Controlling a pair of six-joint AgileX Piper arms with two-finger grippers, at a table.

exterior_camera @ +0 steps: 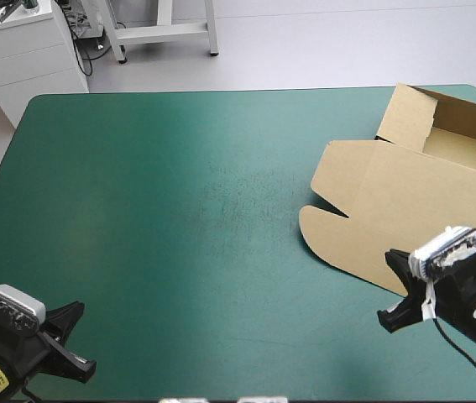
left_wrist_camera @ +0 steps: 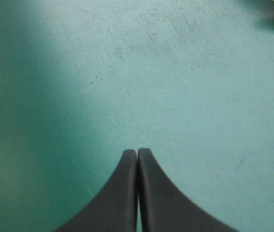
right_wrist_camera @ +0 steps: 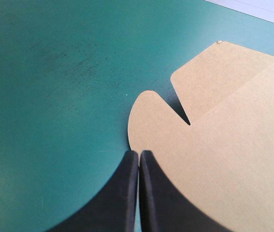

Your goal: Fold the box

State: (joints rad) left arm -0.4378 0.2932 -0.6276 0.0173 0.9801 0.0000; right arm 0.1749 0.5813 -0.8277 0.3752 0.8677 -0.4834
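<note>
Your left gripper sits well above the near left corner of the teal-green cover. Its black fingers are pressed together on nothing, with bare cover ahead of them. Your right gripper is by the right edge, clenched and empty too. Its tip is well above the rounded flap of the brown box; it isn't touching the board. The box lies at the far right of the table. Its lid lies flat toward you, and the tray behind it has walls standing up. The tray's right side is cut off in the high view
</note>
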